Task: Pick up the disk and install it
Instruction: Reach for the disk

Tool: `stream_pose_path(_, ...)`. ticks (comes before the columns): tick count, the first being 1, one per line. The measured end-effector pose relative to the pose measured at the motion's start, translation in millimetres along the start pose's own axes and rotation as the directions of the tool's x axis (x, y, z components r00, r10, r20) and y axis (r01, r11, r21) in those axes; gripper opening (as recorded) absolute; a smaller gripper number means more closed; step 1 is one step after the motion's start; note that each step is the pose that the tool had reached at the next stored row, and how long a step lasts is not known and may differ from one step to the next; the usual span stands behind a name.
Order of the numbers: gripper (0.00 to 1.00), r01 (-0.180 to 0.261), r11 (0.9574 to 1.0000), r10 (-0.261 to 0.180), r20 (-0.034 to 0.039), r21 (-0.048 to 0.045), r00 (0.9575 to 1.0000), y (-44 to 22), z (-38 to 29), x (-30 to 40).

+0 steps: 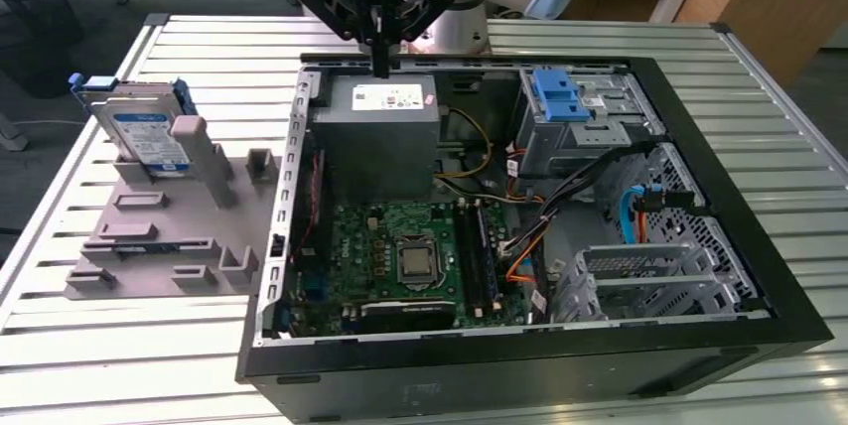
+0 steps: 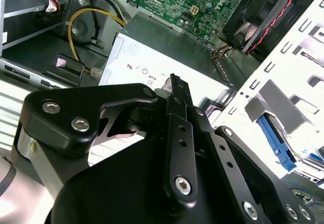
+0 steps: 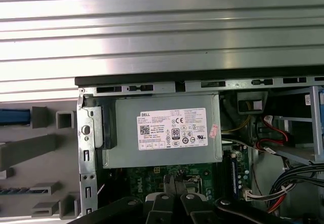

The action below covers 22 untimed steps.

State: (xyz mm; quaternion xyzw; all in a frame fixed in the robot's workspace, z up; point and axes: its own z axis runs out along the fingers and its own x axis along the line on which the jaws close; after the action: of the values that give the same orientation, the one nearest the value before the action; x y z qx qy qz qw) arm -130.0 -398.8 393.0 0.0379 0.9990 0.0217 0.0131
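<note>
Here the black gripper (image 1: 380, 60), pinched together and empty, hangs over the open black computer case (image 1: 530, 370)'s edge; it is too far away to topple the upright blue-framed silver disk (image 1: 143, 132).

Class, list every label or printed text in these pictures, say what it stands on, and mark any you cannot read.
On the power supply, the white sticker: print too small to quote.
On the disk, the white-and-blue label: too small to read.
On the motherboard, the markings: blurred.
</note>
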Motion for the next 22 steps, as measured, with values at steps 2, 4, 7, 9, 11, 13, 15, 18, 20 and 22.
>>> stream_pose_path(2,0.11,0.000,1.0000,0.000,0.0000,0.0000,1.0000,0.1,0.1,1.2)
stream_pose_path(4,0.11,0.000,1.0000,0.000,0.0000,0.0000,1.0000,0.1,0.1,2.0)
stream_pose_path(7,0.11,0.000,1.0000,0.000,0.0000,0.0000,1.0000,0.1,0.1,2.1)
stream_pose_path(9,0.11,0.000,1.0000,0.000,0.0000,0.0000,1.0000,0.1,0.1,2.3)
stream_pose_path(11,0.11,0.000,1.0000,0.000,0.0000,0.0000,1.0000,0.1,0.1,2.8)
stream_pose_path(13,0.11,0.000,1.0000,0.000,0.0000,0.0000,1.0000,0.2,0.1,3.3)
stream_pose_path(15,0.11,0.000,1.0000,0.000,0.0000,-0.0001,1.0000,0.4,0.1,4.0)
stream_pose_path(18,0.11,0.000,1.0000,0.000,0.0000,0.0000,1.0000,0.6,0.1,5.1)
stream_pose_path(20,0.11,0.000,1.0000,0.000,0.0000,0.0000,1.0000,0.8,0.1,6.0)
stream_pose_path(22,0.11,0.000,1.0000,0.000,0.0000,-0.0001,1.0000,0.8,0.1,7.0)
